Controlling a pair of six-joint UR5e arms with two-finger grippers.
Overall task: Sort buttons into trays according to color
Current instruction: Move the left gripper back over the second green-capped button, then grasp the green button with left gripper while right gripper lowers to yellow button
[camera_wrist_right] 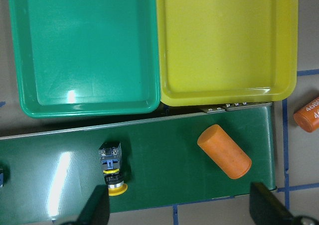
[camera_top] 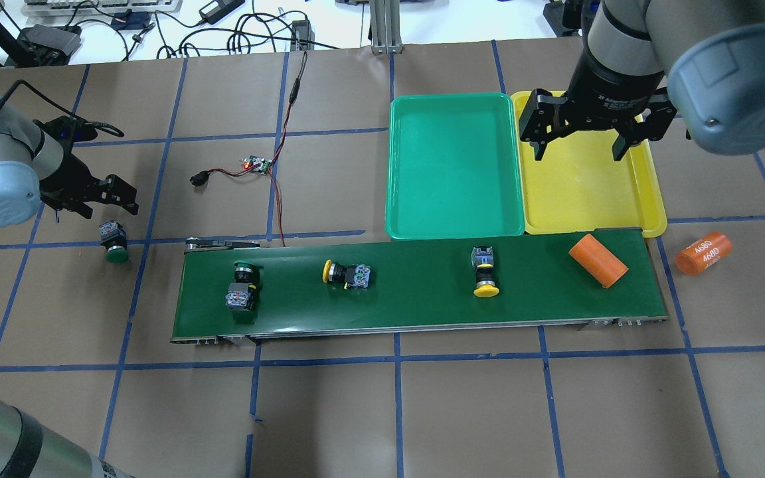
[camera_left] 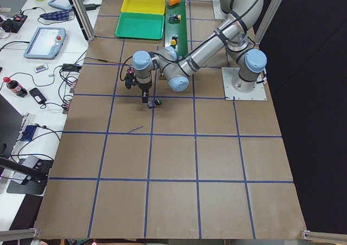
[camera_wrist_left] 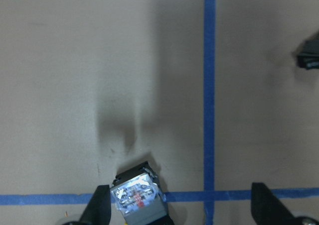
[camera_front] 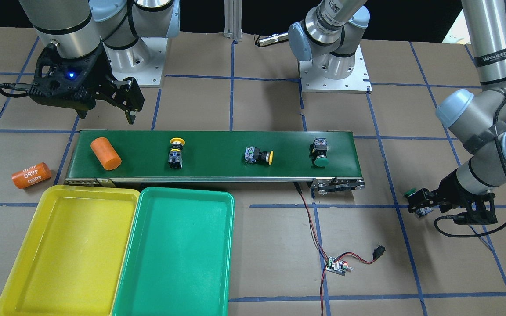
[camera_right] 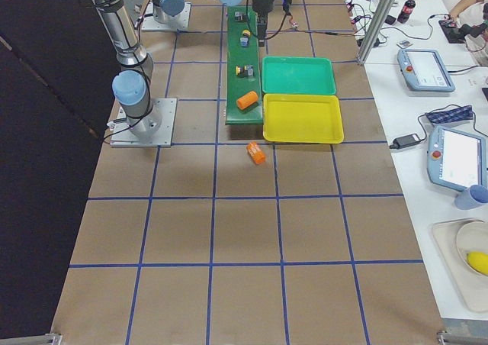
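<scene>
One green-capped button [camera_top: 114, 240] lies on the table off the belt's end. My left gripper [camera_top: 107, 201] hovers over it, open; in the left wrist view the button [camera_wrist_left: 137, 196] sits between the fingers, close to one of them. On the belt lie a green button [camera_top: 243, 285] and two yellow buttons [camera_top: 348, 273] [camera_top: 484, 271]. The green tray [camera_top: 452, 166] and yellow tray [camera_top: 582, 192] stand side by side beyond the belt, both empty. My right gripper [camera_top: 578, 143] is open and empty high above the belt.
A plain orange cylinder [camera_top: 597, 260] lies on the dark green conveyor belt [camera_top: 422, 312] at its right end. An orange cylinder printed "4680" [camera_top: 702, 253] lies on the table past it. A small circuit board [camera_top: 256, 164] with red wires lies behind the belt.
</scene>
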